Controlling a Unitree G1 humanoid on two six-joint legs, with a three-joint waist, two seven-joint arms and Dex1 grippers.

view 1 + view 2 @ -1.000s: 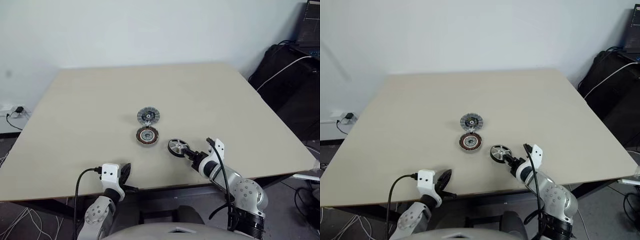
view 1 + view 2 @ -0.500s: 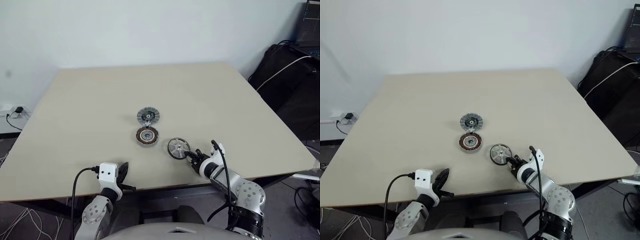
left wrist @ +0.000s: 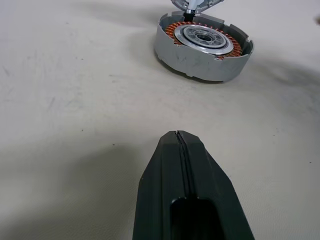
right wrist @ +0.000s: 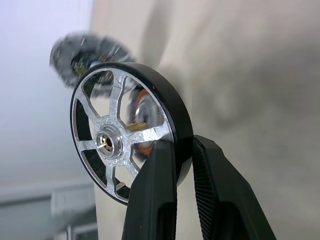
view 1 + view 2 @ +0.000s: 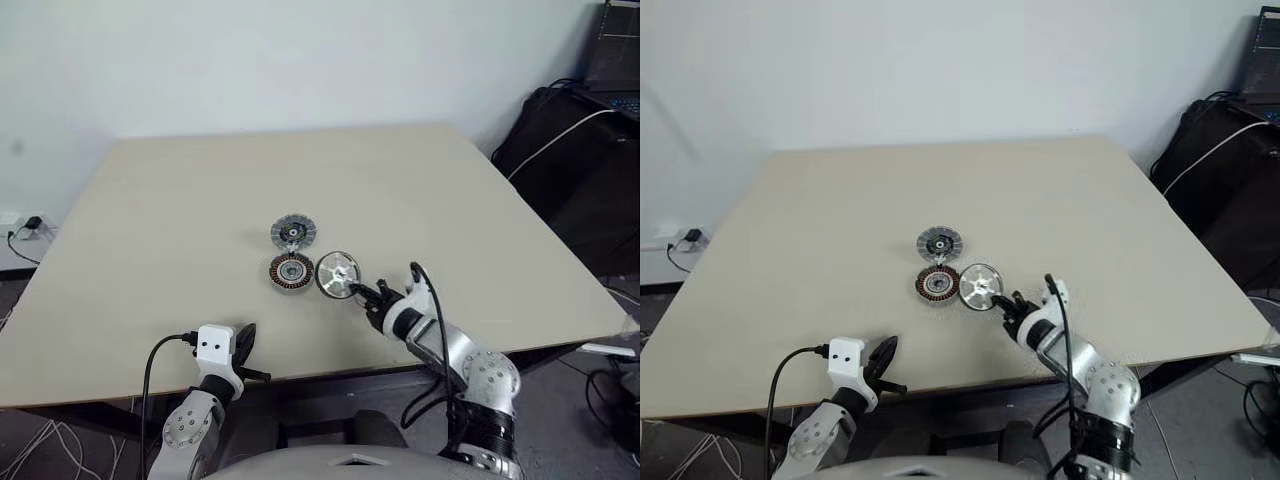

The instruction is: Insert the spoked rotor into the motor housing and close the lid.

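My right gripper (image 5: 366, 294) is shut on the black rim of the spoked rotor (image 5: 337, 275), which it holds tilted on edge above the table, just right of the motor housing (image 5: 291, 270). In the right wrist view the rotor (image 4: 125, 135) shows its silver spokes and hub, its rim pinched between both fingers (image 4: 155, 200). The housing (image 3: 202, 44) shows copper coils around a pale centre. Just behind it on the table lies the ribbed grey lid (image 5: 292, 233). At the table's near edge on the left, my left gripper (image 5: 245, 345) is shut with nothing in it, its fingers (image 3: 185, 190) pressed together.
The beige table (image 5: 180, 200) carries the parts near its middle. A black bag (image 5: 570, 160) with a white cable stands on the floor to the right. A wall socket with a cable (image 5: 25, 225) sits at the far left.
My right gripper closed on the rotor's rim, lifted it off the table and carried it left and up towards the housing, rolling it on edge. The left gripper stayed put.
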